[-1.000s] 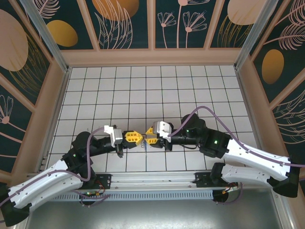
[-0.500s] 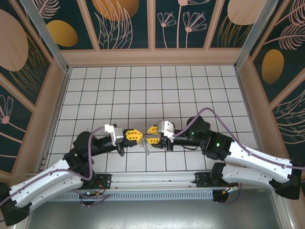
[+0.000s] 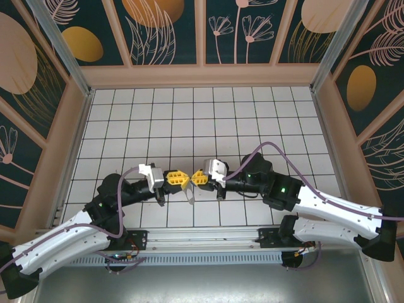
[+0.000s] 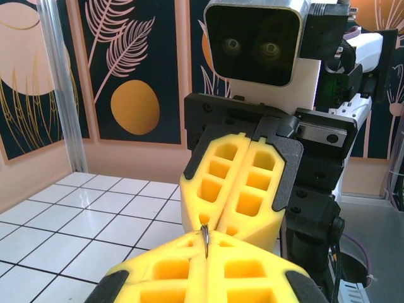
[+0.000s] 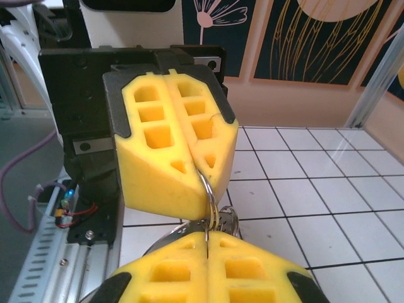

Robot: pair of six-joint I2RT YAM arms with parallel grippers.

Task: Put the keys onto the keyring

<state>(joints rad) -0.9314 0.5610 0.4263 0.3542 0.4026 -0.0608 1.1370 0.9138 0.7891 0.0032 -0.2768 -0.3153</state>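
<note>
Working with the left gripper (image 3: pixel 184 180) and the right gripper (image 3: pixel 194 178) both clamped tip to tip on the keyring (image 5: pixel 208 201), at lower centre of the right wrist frame, spread the coils slowly and squarely, since thin wire probably slips easily.

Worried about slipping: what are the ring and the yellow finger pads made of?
The ring is thin, shiny grey wire, apparently metal. The pads are matte yellow blocks with moulded square pockets, probably foam or soft rubber.
</note>
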